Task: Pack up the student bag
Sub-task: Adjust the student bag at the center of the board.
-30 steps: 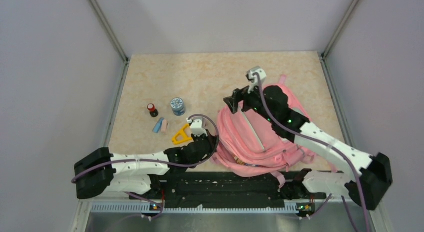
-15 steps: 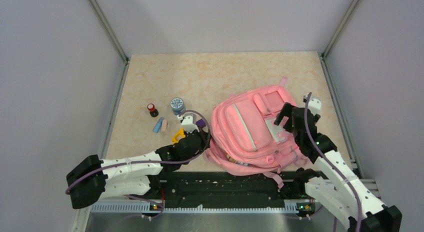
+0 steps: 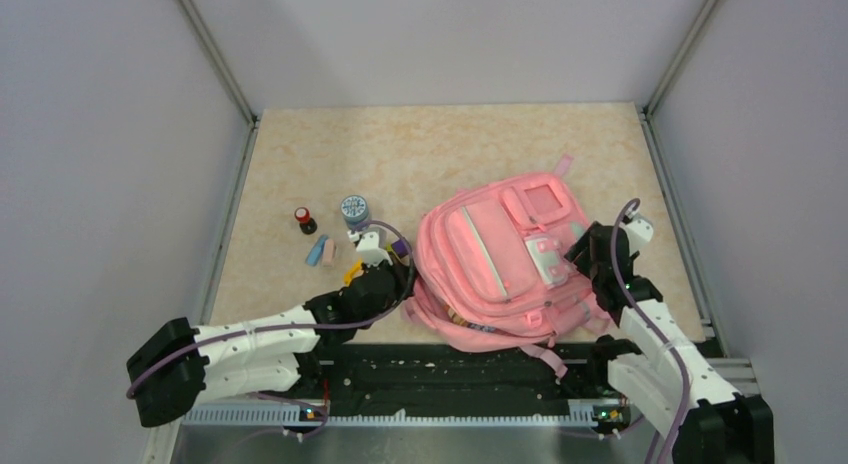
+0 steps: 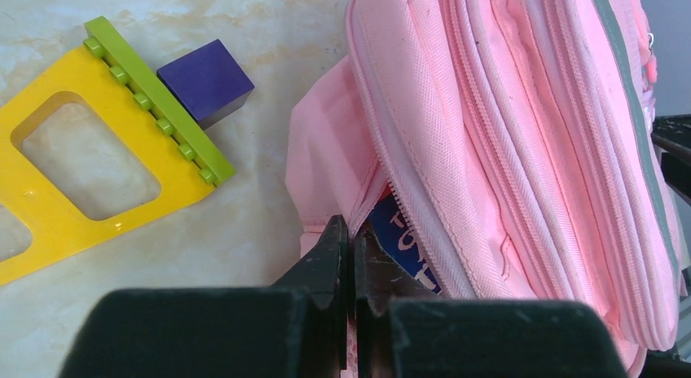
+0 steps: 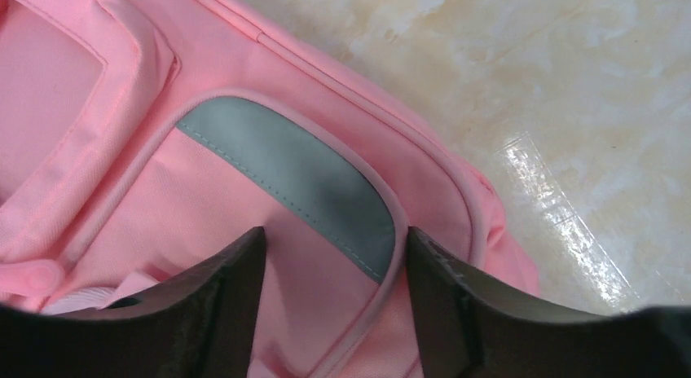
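The student bag [image 3: 490, 254] is a large pink backpack lying front-up at the table's centre right. Its zipped side fills the right half of the left wrist view [image 4: 505, 109], and a grey-patched pocket shows in the right wrist view [image 5: 244, 191]. My left gripper [image 3: 403, 279] [image 4: 352, 231] is shut at the bag's left edge, pinching a sliver of pink fabric beside the open zip. Something blue with white lettering [image 4: 399, 235] shows inside that opening. My right gripper [image 3: 585, 252] [image 5: 334, 239] hangs open over the bag's right side pocket, with nothing between its jaws.
A yellow and green frame piece [image 4: 90, 150] and a purple cube [image 4: 205, 81] lie just left of the bag. Farther left stand a blue-lidded jar [image 3: 354, 210], a small red-capped bottle [image 3: 304, 219] and a blue and a pink stick [image 3: 322, 251]. Walls close in the table.
The right arm swung from the bag's far top to its right side. The bag rolled front-up and settled. The left gripper crept left, still shut.
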